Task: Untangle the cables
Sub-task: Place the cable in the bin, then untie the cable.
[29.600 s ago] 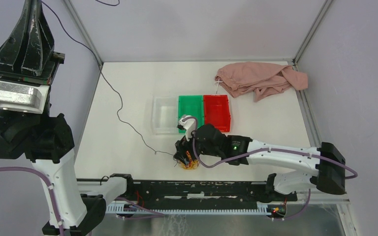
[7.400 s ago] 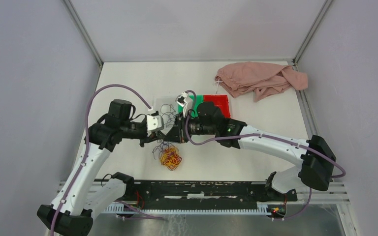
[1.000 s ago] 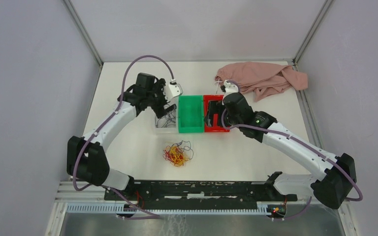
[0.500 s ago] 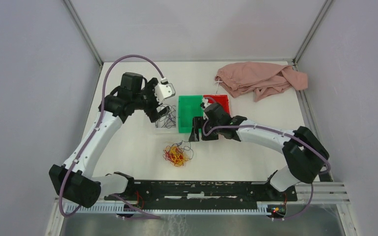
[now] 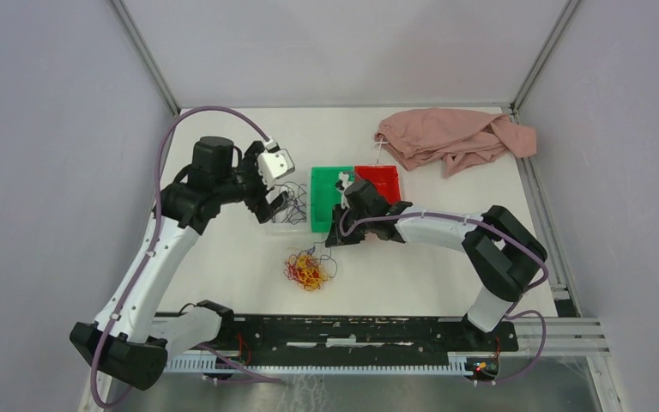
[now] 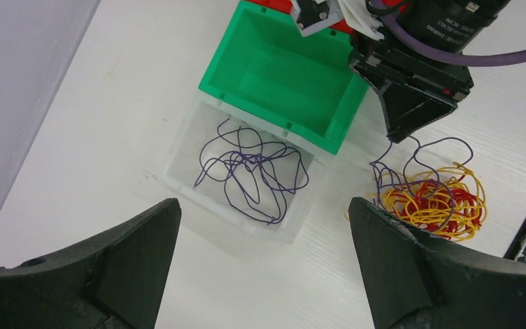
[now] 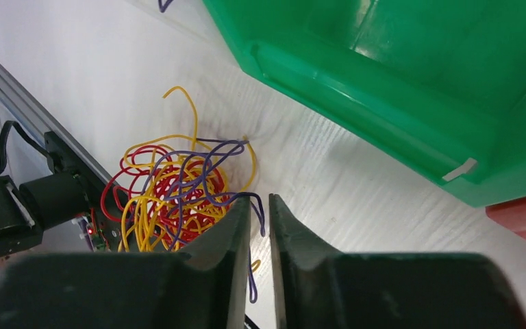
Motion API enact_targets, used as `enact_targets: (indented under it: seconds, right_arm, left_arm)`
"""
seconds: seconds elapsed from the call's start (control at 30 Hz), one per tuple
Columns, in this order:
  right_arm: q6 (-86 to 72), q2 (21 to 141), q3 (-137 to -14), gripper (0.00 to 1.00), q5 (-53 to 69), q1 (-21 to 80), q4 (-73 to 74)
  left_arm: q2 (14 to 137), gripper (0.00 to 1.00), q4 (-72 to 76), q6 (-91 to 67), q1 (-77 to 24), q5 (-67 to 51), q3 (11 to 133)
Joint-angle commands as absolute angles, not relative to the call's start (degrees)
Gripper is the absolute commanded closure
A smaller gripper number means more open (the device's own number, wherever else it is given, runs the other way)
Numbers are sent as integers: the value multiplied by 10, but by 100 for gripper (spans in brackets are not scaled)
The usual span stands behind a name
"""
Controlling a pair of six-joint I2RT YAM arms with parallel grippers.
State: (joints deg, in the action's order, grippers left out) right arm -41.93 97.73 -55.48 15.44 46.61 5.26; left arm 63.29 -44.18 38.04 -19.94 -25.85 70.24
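nothing legible anywhere (the small print on the motor housing [image 6: 452, 17] blurs)

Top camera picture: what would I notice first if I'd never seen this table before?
The bright knot of red, yellow and purple cables on the white table, front middle, with the right pincer right at its edge. Behind it a green bin and a red bin sit side by side, next to a clear bin holding loose purple wire. A crumpled pink cloth lies in the far right corner.
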Motion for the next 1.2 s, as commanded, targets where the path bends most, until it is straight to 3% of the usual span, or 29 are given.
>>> enact_targets:
  seconds: [0.0, 0.13, 0.53, 0.87, 1.17]
  right_arm:
    - [-417, 940, -585, 85, 172, 468, 16]
    - [-414, 909, -601, 100, 179, 468, 33]
    - [-399, 825, -661, 100, 207, 481, 73]
    - [-409, 797, -731, 100, 257, 526, 73]
    - [-396, 805, -762, 100, 230, 550, 104]
  left_arm:
    - [590, 1, -431, 349, -197, -280, 678]
    - [570, 1, -447, 352, -196, -308, 658]
    - [530, 1, -480, 403, -197, -376, 616]
    - [490, 9, -459, 432, -198, -433, 632]
    - [492, 19, -565, 535, -199, -472, 643]
